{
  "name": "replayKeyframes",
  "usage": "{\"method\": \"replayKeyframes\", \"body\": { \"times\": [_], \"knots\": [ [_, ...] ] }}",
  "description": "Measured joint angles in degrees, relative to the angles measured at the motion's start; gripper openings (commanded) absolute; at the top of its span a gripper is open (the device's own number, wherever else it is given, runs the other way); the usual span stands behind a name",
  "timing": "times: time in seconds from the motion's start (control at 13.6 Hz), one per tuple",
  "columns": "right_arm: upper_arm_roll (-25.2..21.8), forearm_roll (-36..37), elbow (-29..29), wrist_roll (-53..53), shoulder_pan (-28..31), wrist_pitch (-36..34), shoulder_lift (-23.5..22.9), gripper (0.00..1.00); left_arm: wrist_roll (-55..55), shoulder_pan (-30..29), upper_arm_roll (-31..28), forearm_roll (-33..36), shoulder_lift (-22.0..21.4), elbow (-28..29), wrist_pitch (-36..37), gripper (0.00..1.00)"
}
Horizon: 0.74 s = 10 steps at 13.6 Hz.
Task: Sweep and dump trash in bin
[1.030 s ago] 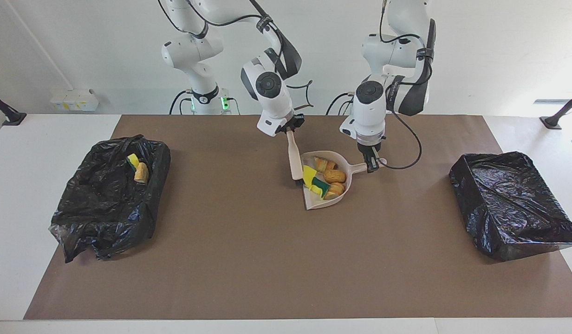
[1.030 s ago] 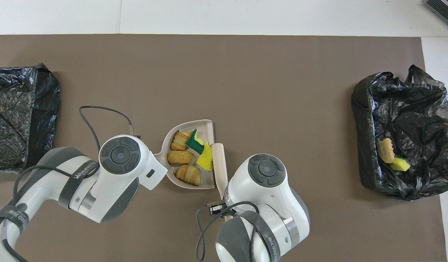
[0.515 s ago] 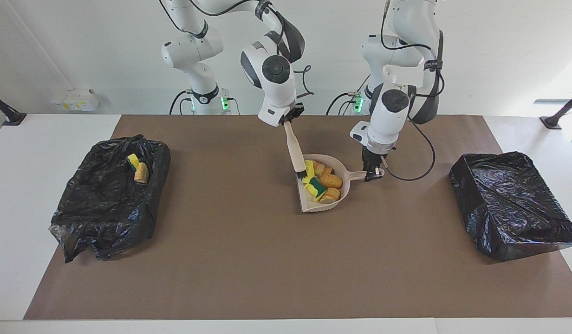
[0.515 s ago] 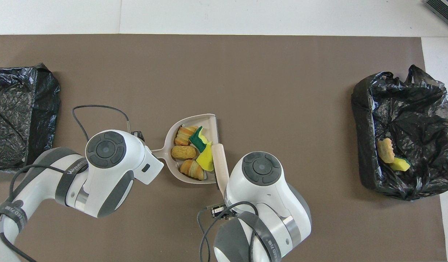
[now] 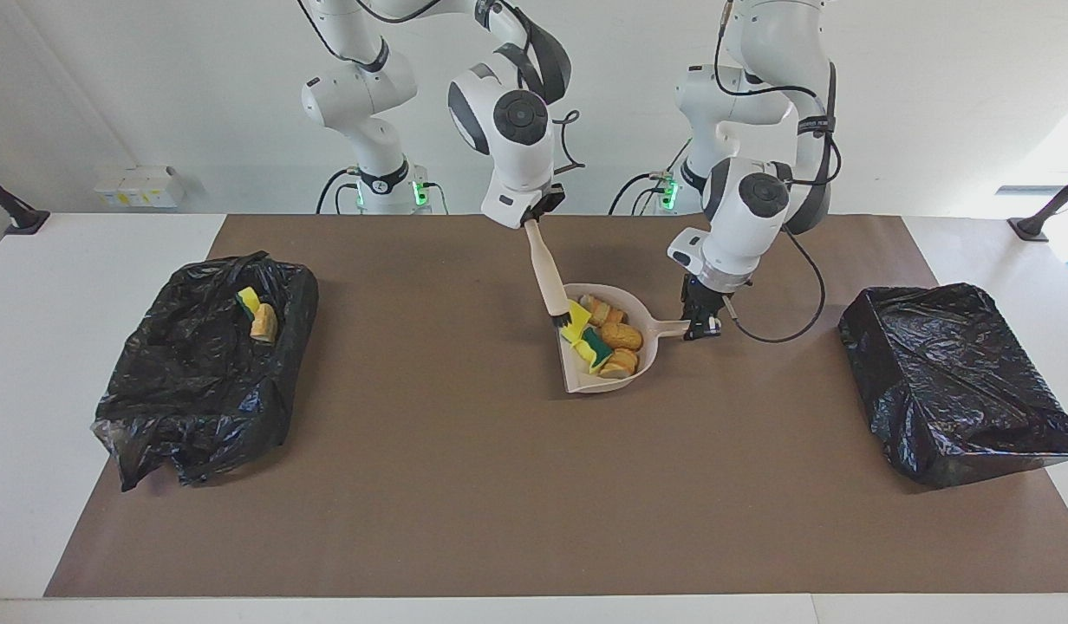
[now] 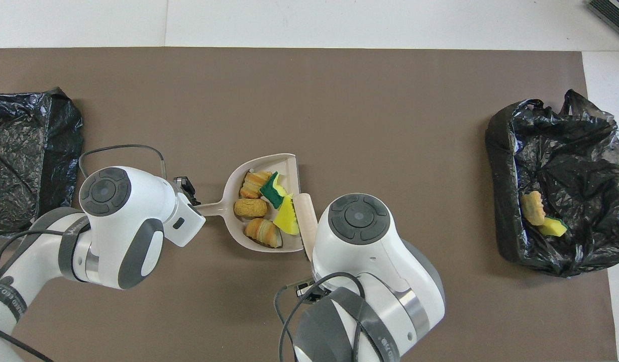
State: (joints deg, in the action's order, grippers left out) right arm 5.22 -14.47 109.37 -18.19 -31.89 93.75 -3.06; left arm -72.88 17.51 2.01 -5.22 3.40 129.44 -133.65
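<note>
A: Five scraps of trash [image 5: 605, 340], yellow and green sponge pieces and tan bread-like chunks, are seen in the beige plastic dustpan [image 5: 582, 378] in the facing view. Two more are seen in the black-bagged bin [image 5: 206, 371] at the right arm's end of the table. What has changed?

B: The dustpan has been kept low over the past second. The handle is clamped in the closed left gripper [image 5: 700, 326]. The beige brush [image 5: 547, 277] has been lifted more upright by the right gripper [image 5: 537, 212], whose jaws are clamped on its handle, bristles against the sponge pieces at the pan's mouth.

A: And from overhead?

B: The dustpan [image 6: 289, 163] has been shifted farther from the robots, with the trash [image 6: 265, 208] kept inside. The brush [image 6: 305, 218] is laid along the open edge. The left gripper [image 6: 187, 188] is partly shown; the right one is hidden under its wrist. The other black-bagged bin [image 6: 30, 151] is seen without scraps.

A: Meaning?

B: Sweeping is judged done; carrying and dumping are judged to be next.
</note>
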Motion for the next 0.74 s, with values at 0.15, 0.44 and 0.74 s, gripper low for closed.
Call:
{"method": "replayKeyframes", "body": {
  "times": [0.15, 0.44, 0.74],
  "knots": [
    [0.0, 0.4, -1.8, 0.0, 0.9, -2.4, 0.0, 0.0, -0.1, 0.0, 0.0, -0.1, 0.1, 0.0, 0.0, 0.0],
    [-0.4, 3.1, -3.4, -3.0, 2.8, -6.7, 0.3, 0.0, -0.1, -0.3, 0.0, -0.2, 0.1, -0.5, 0.4, 0.0],
    [-0.6, 3.0, -2.4, -4.2, 8.3, -9.7, 2.3, 0.0, -4.3, -5.0, -0.2, -0.3, 0.1, -7.9, 10.1, 0.0]
  ]
}}
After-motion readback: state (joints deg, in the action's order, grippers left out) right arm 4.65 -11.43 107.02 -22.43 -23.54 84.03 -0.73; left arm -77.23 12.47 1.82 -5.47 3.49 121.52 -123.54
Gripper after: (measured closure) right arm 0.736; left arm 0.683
